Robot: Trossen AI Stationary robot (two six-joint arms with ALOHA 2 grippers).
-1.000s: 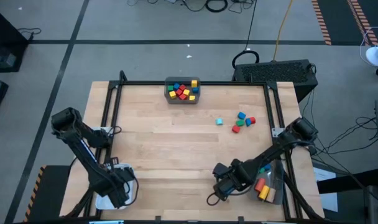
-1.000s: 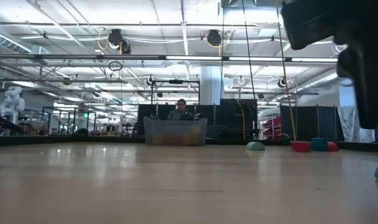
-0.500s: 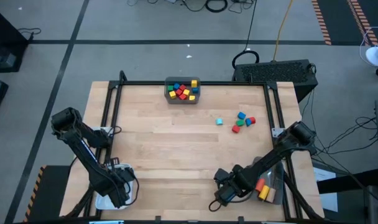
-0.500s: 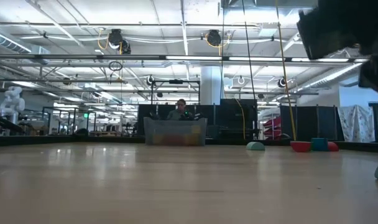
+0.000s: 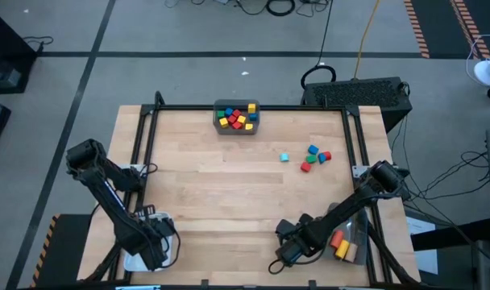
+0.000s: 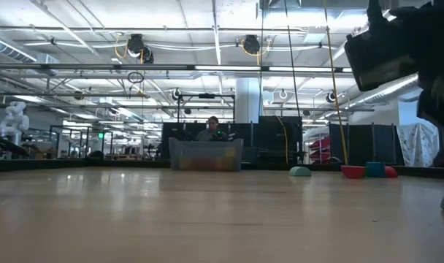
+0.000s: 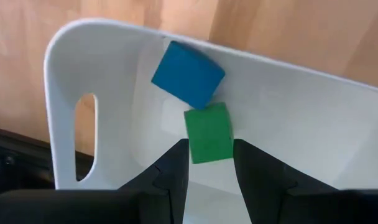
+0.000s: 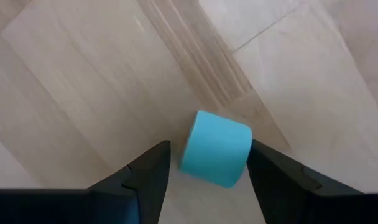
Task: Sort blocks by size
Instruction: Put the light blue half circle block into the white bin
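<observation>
High view shows the wooden counter [image 5: 229,193] with a dark frame around it, and both dark arms folded low at its near edge. The left arm reaches to the near left corner, where its hand [image 5: 152,242] hangs over a white bin [image 5: 171,246]. The right arm bends in from the right edge, its hand [image 5: 287,251] low over the boards near the front, just beside a clear bin [image 5: 356,242] that holds an orange block [image 5: 337,239] and a yellow block [image 5: 342,251].

At the far edge a grey bin [image 5: 236,117] holds a heap of red, yellow and blue blocks [image 5: 235,118]. Right of the middle lies a loose cluster [image 5: 315,156] of blue, red and green blocks, with a lone cyan block [image 5: 284,157] just beside it.

Left wrist view looks into the white bin: a green block [image 7: 208,132] sits between the left hand's fingers [image 7: 175,168], which stand apart with narrow gaps on either side, so it looks released. A blue block [image 7: 188,74] touches the green one's far corner.

Right wrist view has a cyan block [image 8: 215,149] between the right hand's spread fingers [image 8: 153,171]; the fingers are close to its sides, and I cannot tell whether they press it or it rests on the boards.
</observation>
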